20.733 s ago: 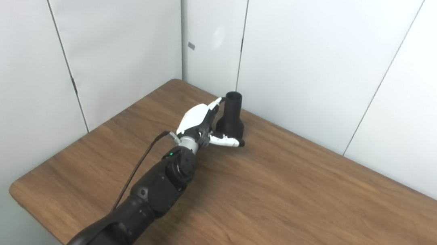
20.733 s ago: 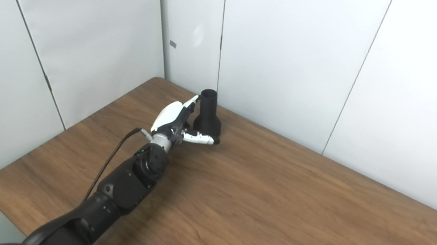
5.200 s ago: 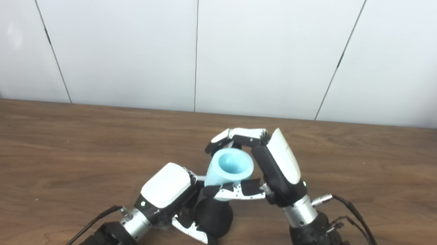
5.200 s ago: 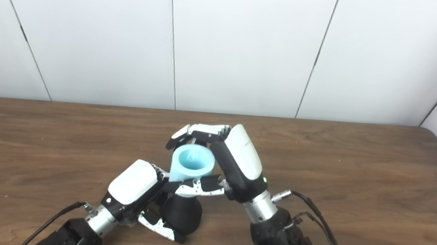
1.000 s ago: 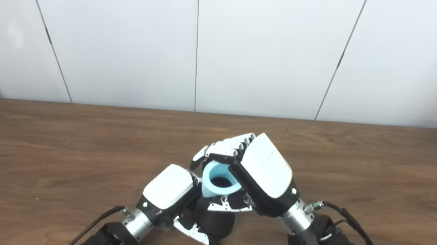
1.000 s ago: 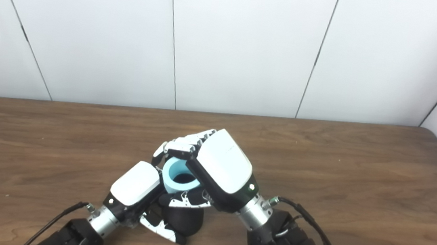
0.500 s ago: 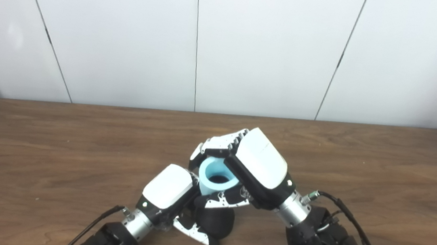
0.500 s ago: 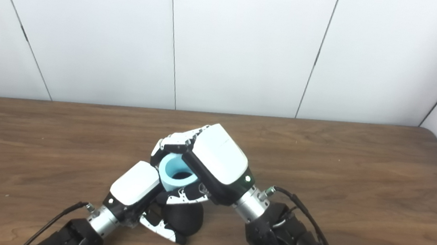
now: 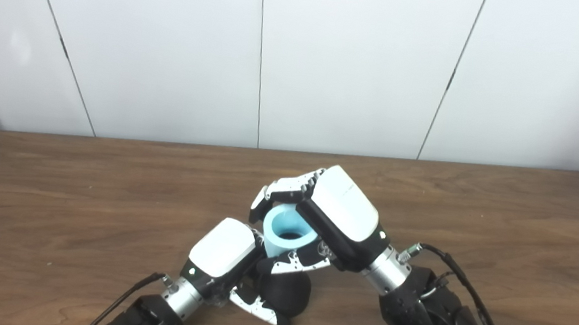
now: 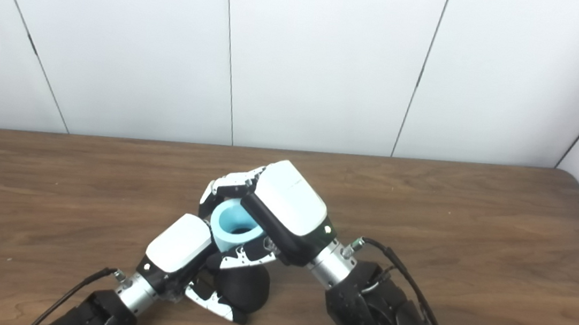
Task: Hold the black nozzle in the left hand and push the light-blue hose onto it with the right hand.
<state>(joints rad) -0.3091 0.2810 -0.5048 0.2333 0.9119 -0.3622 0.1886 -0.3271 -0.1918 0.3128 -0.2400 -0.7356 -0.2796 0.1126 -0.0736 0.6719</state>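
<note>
The black nozzle (image 9: 284, 294) stands on the wooden table (image 9: 48, 202) near the front middle, its wide base down. My left hand (image 9: 223, 258) is shut on it from the left, thumb wrapped under the base. The light-blue hose (image 9: 288, 229) sits over the nozzle's upper neck, its open end facing up with a dark bore showing inside. My right hand (image 9: 332, 215) is shut on the hose from the right and above, fingers curled over its far rim. The nozzle's neck is hidden by the hose and both hands.
White wall panels (image 9: 257, 57) stand right behind the table's far edge. Black cables (image 9: 464, 294) trail from my right wrist, and another cable (image 9: 119, 300) runs from my left wrist. Bare wood lies to the left and right of the hands.
In the last second my right hand has shifted slightly up and to the left with the hose, which now tilts a little. The left hand and nozzle have stayed put.
</note>
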